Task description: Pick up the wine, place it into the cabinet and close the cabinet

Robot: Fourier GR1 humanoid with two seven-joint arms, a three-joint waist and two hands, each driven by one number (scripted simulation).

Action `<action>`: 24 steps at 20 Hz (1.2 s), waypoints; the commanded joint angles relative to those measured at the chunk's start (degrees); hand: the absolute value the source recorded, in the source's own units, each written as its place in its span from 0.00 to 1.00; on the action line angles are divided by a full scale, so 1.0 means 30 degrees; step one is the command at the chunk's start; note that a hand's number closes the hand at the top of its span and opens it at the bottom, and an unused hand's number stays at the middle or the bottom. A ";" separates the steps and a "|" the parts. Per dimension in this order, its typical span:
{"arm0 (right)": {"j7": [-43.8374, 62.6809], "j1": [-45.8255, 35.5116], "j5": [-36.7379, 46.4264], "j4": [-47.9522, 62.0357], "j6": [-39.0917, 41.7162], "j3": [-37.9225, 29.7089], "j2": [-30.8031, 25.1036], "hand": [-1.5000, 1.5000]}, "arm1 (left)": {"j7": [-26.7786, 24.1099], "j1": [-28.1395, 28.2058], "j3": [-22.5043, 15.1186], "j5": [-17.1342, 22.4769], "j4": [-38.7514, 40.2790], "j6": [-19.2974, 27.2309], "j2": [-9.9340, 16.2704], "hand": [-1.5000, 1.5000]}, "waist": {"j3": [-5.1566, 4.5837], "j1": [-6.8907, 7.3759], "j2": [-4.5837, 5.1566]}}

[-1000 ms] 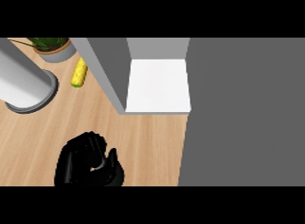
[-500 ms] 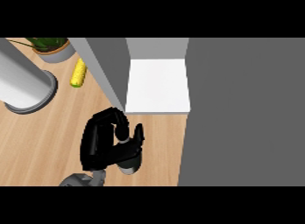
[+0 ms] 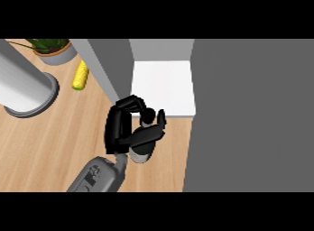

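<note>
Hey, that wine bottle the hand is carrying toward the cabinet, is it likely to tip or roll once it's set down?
Probably yes on both counts. The wine bottle looks tall and narrow, so upright on the white cabinet shelf it could tip if nudged. Its round body would likely roll if laid flat. The hand curls round it and hides most of it, so its surface and weight are hard to judge.

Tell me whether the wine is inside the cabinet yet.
Not yet. The hand holds the wine over the counter, before the cabinet's white shelf.

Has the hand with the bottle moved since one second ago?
Yes. The hand holding the bottle moved up the view, toward the white cabinet shelf.
</note>
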 commanded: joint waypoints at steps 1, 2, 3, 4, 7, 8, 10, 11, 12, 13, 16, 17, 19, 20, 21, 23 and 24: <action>-0.0704 0.1506 -0.1722 -0.0903 0.1119 -0.1314 -0.0177 0.00 | 0.0620 -0.2169 0.0868 -0.0853 0.2019 0.0901 -0.0153 1.00 | 0.0011 -0.0095 -0.0005; -0.0896 0.0503 -0.0167 0.0185 0.0900 -0.0123 0.0286 0.00 | -0.1522 -0.2443 -0.1748 0.1237 0.3296 0.2890 -0.0155 1.00 | -0.0003 -0.0124 0.0038; 0.0547 -0.0383 -0.1615 -0.0324 0.0176 -0.1192 -0.0464 0.00 | -0.1475 -0.2186 0.0245 0.1046 0.3613 0.0758 -0.0156 1.00 | -0.0004 0.0008 0.0022; 0.0864 -0.1945 -0.2289 0.0345 -0.0377 -0.2172 -0.1111 0.00 | -0.0298 -0.1760 -0.1797 0.0426 0.2306 0.2623 -0.0157 1.00 | -0.0003 0.0053 0.0009; 0.1333 -0.0188 -0.3054 -0.1239 0.0091 -0.2072 -0.0940 0.00 | -0.2354 -0.3026 0.0697 0.1793 0.6028 0.0450 -0.0159 1.00 | -0.0009 -0.0148 0.0037; 0.0128 -0.0273 -0.3333 -0.0063 0.1058 -0.2579 -0.1099 0.00 | -0.3733 -0.2310 -0.2427 0.2471 0.5822 0.3393 -0.0160 1.00 | -0.0006 -0.0275 0.0046; -0.1083 0.0894 -0.1492 0.0226 0.1554 -0.1642 0.0092 0.00 | -0.4184 -0.3682 -0.0428 0.2993 0.7618 0.1567 -0.0160 1.00 | -0.0001 -0.0181 0.0050; 0.0682 -0.0353 -0.2225 -0.0207 0.0529 -0.2014 -0.0684 0.00 | -0.4923 -0.2823 -0.0903 0.3286 0.7660 0.1367 -0.0161 1.00 | -0.0008 -0.0072 0.0034; 0.0595 -0.0957 -0.2009 -0.0112 0.0422 -0.1886 -0.0711 0.00 | -0.4723 -0.4017 -0.0511 0.4073 0.8327 0.1385 -0.0161 1.00 | -0.0010 -0.0093 0.0045; 0.0911 -0.0416 -0.2950 -0.0848 0.0433 -0.2167 -0.0674 0.00 | -0.4823 -0.2601 -0.1005 0.3177 0.7531 0.1333 -0.0161 1.00 | -0.0006 -0.0040 0.0012; -0.0268 0.0197 -0.2046 0.0339 0.1308 -0.1956 -0.0117 0.00 | -0.5296 -0.5031 -0.0807 0.4571 0.9432 0.1273 -0.0161 1.00 | -0.0006 -0.0111 0.0043; -0.1191 0.0638 -0.1902 0.0889 0.1913 -0.2322 0.0071 0.00 | -0.6020 -0.5293 -0.0347 0.5223 0.9909 0.1046 -0.0161 1.00 | -0.0005 -0.0154 0.0054; -0.0254 0.1377 -0.2663 -0.0660 0.1817 -0.2388 -0.0099 0.00 | -0.5935 -0.6525 -0.0011 0.5768 1.0939 0.0520 -0.0161 1.00 | -0.0008 -0.0292 0.0058; 0.0569 0.0065 -0.3151 -0.0679 0.0851 -0.2597 -0.0503 0.00 | -0.6712 -0.6383 -0.0325 0.6292 1.1080 0.0628 -0.0161 1.00 | -0.0014 -0.0247 0.0064; 0.0007 0.0540 -0.1684 -0.0614 0.1086 -0.1463 0.0419 0.00 | -0.5598 -0.6574 -0.0756 0.6151 1.0707 0.1031 -0.0161 1.00 | -0.0007 -0.0143 0.0039; 0.1045 -0.0684 -0.2151 -0.0702 0.0378 -0.1565 -0.0317 0.00 | -0.8360 -0.5968 -0.0883 0.7614 1.2469 -0.0124 -0.0161 1.00 | -0.0023 -0.0273 0.0103; -0.0319 0.0596 -0.2615 -0.0096 0.1808 -0.2456 -0.0299 0.00 | -0.7052 -0.8068 0.0228 0.7468 1.3251 -0.0514 -0.0161 1.00 | -0.0008 -0.0308 0.0083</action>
